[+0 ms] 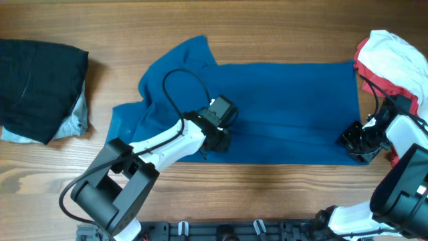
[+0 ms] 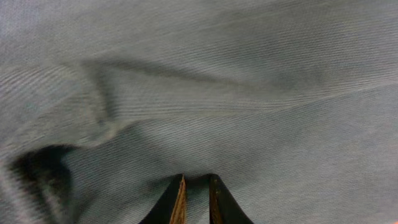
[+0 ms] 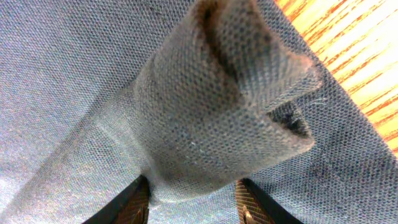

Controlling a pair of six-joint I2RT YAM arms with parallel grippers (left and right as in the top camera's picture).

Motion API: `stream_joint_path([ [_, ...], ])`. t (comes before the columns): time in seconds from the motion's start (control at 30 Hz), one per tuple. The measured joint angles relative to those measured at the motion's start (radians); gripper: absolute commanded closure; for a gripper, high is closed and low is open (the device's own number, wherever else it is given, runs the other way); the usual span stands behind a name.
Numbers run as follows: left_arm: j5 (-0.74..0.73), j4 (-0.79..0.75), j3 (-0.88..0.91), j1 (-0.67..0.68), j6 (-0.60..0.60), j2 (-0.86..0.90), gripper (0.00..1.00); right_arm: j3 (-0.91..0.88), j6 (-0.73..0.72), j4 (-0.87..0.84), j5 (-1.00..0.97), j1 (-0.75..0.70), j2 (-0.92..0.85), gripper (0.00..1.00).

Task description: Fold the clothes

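A deep-blue polo shirt [image 1: 281,110] lies spread across the middle of a wooden desk [image 1: 267,20]. At the polo shirt's near edge, the left jaws are clenched on a small pucker of its fabric. At its near right corner, the right jaws are open around a thick roll of its cloth. Left of the polo shirt sits a black garment [image 1: 37,80]; right of it, a red-and-white top [image 1: 394,57].
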State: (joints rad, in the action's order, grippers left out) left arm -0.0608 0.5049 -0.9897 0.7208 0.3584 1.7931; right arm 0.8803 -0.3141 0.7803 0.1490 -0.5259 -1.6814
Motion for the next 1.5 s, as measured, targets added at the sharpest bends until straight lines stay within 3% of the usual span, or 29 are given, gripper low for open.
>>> stream_joint_path([
  [0.23, -0.01, -0.003, -0.001, -0.001, 0.0, 0.002, 0.83, 0.019, -0.011, -0.056, 0.003, 0.0, -0.002, 0.54],
  [0.37, -0.013, -0.002, -0.001, -0.001, 0.0, 0.002, 0.82, 0.047, -0.014, 0.0, 0.008, 0.0, -0.002, 0.54],
  [0.57, -0.013, -0.002, -0.001, -0.001, 0.0, 0.002, 0.82, 0.108, -0.019, 0.008, 0.008, 0.0, -0.002, 0.6],
  [0.6, -0.013, -0.002, -0.001, -0.001, 0.0, 0.002, 0.82, 0.108, -0.021, 0.01, 0.007, 0.0, -0.002, 0.67],
  [0.67, -0.013, -0.002, -0.001, -0.001, 0.0, 0.002, 0.82, 0.108, -0.023, 0.015, 0.007, 0.0, -0.002, 0.92],
  [0.7, -0.013, -0.002, -0.001, -0.001, 0.0, 0.002, 0.82, 0.108, -0.027, 0.018, 0.007, 0.0, -0.002, 0.96],
  [0.9, -0.012, -0.002, -0.001, -0.001, 0.0, 0.002, 0.82, 0.108, -0.029, 0.011, 0.007, 0.0, -0.002, 0.96],
  [1.03, -0.012, 0.0, -0.002, -0.001, 0.0, 0.002, 0.83, 0.11, -0.074, -0.141, 0.038, 0.0, -0.002, 0.96],
  [1.07, -0.013, 0.0, -0.003, -0.001, 0.0, 0.002, 0.83, 0.11, -0.09, -0.178, 0.042, 0.0, -0.002, 0.89],
  [1.13, -0.012, 0.0, -0.003, -0.001, 0.0, 0.002, 0.82, 0.113, -0.124, -0.24, 0.053, 0.0, -0.002, 0.62],
  [1.5, -0.014, 0.011, -0.005, -0.001, 0.001, 0.002, 0.76, 0.116, -0.073, -0.084, 0.114, 0.0, 0.016, 0.63],
])
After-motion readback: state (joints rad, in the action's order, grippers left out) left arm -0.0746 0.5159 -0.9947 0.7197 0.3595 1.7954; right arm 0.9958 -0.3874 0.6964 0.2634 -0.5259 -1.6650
